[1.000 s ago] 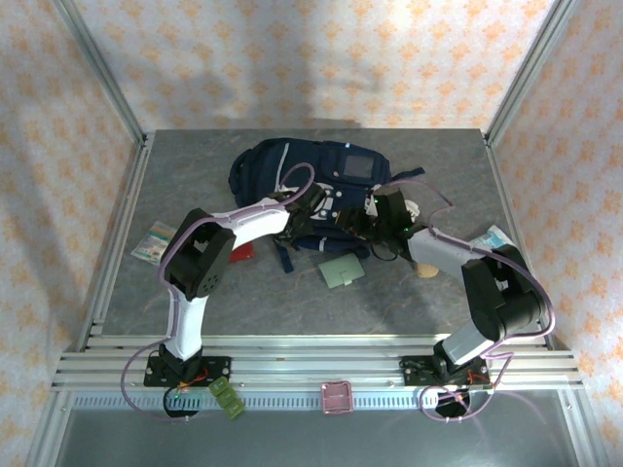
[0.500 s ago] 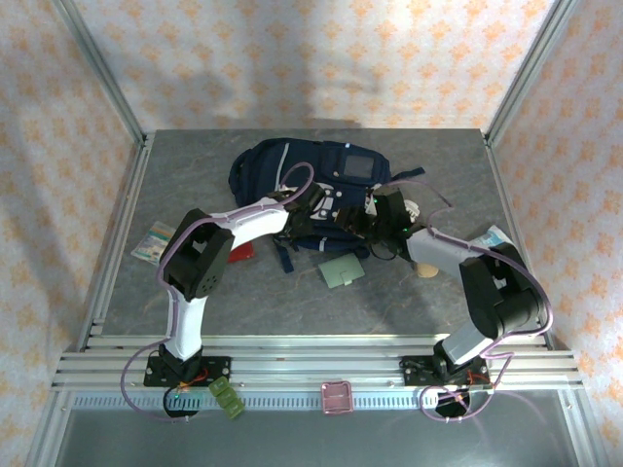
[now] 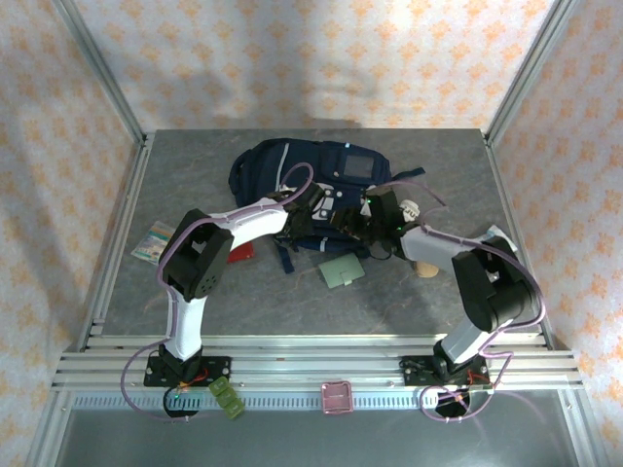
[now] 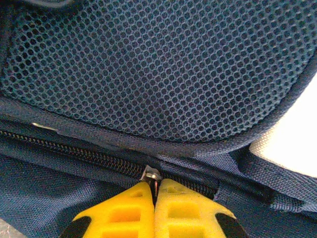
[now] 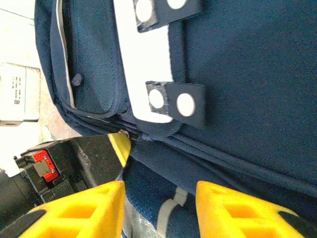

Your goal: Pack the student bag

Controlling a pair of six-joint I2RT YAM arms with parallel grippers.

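The right gripper (image 5: 159, 198) has shifted slightly toward 10 o'clock over the student bag (image 3: 292, 165). The left gripper (image 4: 154, 191) has pinched closed on the zipper pull (image 4: 150, 174).

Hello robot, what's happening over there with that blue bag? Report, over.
Left pincer shut on the zipper pull of the backpack. Right pincer open, close alongside, over the backpack. Green card lies on the table beside it, not packed.

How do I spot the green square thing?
Find the big navy student bag on the grey table. Just on its near side lies a flat pale-green square. Its neighbours are a red thing and a tan lump.
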